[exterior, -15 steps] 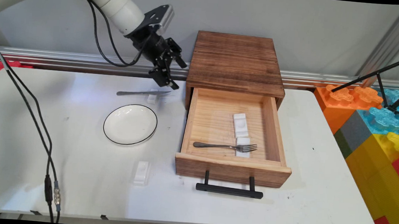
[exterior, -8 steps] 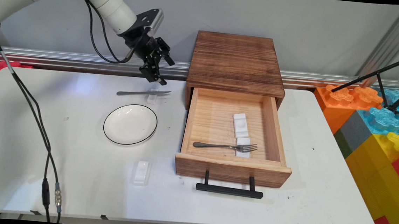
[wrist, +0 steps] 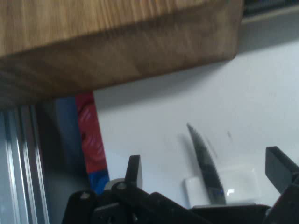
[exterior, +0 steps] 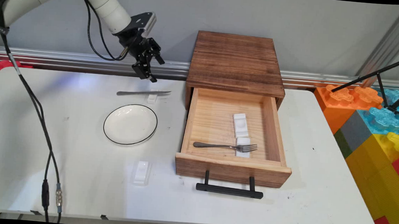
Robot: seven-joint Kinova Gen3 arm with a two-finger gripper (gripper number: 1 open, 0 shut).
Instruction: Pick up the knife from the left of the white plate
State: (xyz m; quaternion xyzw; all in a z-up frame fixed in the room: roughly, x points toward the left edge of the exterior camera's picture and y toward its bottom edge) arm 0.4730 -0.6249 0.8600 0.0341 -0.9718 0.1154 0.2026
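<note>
The desk (exterior: 74, 187) holds a wooden box (exterior: 236, 60) with its drawer (exterior: 232, 170) pulled out. A fork (exterior: 225, 146) lies in the drawer. Left of the box is a plate (exterior: 130, 124), and behind it a knife (exterior: 143, 93) lies on a small white rest (exterior: 152, 98). The gripper (exterior: 152, 68) has moved left, away from the box. It now hangs over the knife, wide open and holding nothing.

Rough-grained, dark-stained wood is seen on the cabinet (exterior: 236, 60); paler, smoother wood lines its drawer (exterior: 233, 135). The knife (exterior: 143, 93) and fork (exterior: 225, 146) are shiny metal. The plate (exterior: 130, 124) is glossy, the worktop (exterior: 75, 173) matt white.
</note>
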